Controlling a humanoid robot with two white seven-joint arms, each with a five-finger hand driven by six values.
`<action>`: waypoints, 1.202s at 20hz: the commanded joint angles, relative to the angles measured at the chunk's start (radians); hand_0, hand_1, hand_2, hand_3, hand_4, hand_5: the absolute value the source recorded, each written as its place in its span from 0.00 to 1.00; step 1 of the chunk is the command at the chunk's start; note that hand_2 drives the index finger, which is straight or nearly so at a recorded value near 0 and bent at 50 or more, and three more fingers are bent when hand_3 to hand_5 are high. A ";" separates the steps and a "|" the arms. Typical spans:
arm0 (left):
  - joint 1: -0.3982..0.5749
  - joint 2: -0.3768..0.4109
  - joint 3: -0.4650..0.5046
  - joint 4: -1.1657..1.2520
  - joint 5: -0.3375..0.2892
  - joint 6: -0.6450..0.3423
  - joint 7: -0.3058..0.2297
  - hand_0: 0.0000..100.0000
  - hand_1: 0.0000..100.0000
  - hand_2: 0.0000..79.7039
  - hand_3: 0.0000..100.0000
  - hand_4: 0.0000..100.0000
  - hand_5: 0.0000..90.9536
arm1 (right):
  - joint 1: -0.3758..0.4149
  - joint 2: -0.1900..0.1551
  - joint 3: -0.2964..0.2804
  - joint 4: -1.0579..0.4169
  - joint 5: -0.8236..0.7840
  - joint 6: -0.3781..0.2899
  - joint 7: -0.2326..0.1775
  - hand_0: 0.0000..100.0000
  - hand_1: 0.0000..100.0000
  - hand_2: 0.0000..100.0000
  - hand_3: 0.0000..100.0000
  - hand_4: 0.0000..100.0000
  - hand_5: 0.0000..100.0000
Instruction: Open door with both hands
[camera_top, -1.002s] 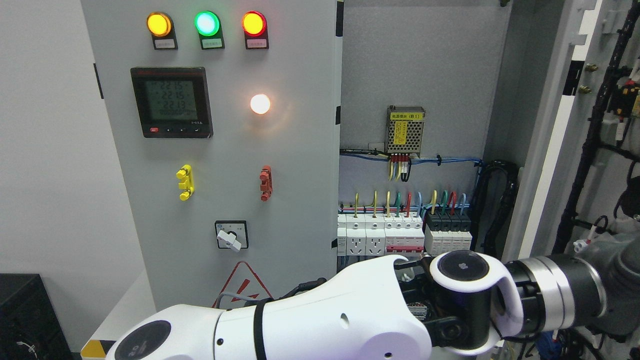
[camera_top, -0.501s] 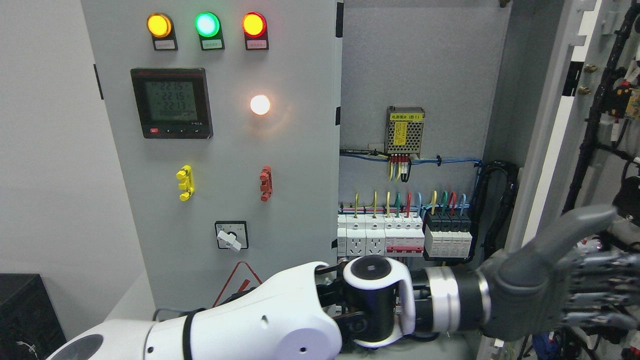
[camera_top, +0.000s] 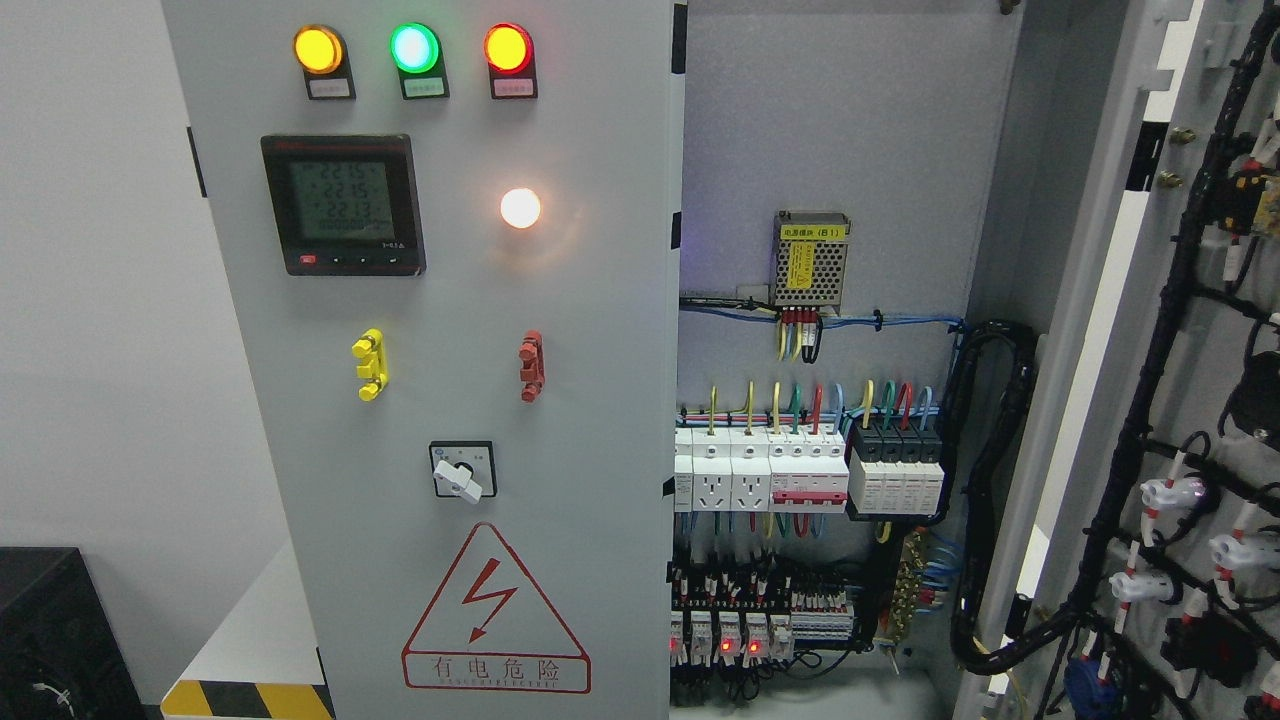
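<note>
Cabinet standing open — no hand in sight.
The right door (camera_top: 1180, 330) is swung wide at the right edge, its wiring facing in; the left door (camera_top: 440, 400) is shut, lamps lit — breakers (camera_top: 800, 465) exposed between them.

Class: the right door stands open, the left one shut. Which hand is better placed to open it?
Neither hand is in view; probably the left, since the shut door fills the left side.

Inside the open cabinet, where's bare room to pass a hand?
Free: the bare back panel above the power supply, and the strip between it and the breaker row. Crowded: relay row below, black cable loom at right.
</note>
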 joint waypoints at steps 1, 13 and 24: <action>0.367 -0.226 0.395 0.976 -0.316 -0.047 -0.002 0.00 0.00 0.00 0.00 0.00 0.00 | 0.000 0.000 0.000 0.000 0.000 0.000 0.000 0.00 0.00 0.00 0.00 0.00 0.00; 0.373 -0.447 1.015 1.541 -0.534 -0.276 0.010 0.00 0.00 0.00 0.00 0.00 0.00 | 0.000 0.000 -0.002 0.000 0.000 0.000 0.000 0.00 0.00 0.00 0.00 0.00 0.00; 0.448 -0.454 1.449 1.524 -0.821 -0.266 0.061 0.00 0.00 0.00 0.00 0.00 0.00 | 0.003 -0.011 -0.002 -0.069 -0.007 -0.003 0.000 0.00 0.00 0.00 0.00 0.00 0.00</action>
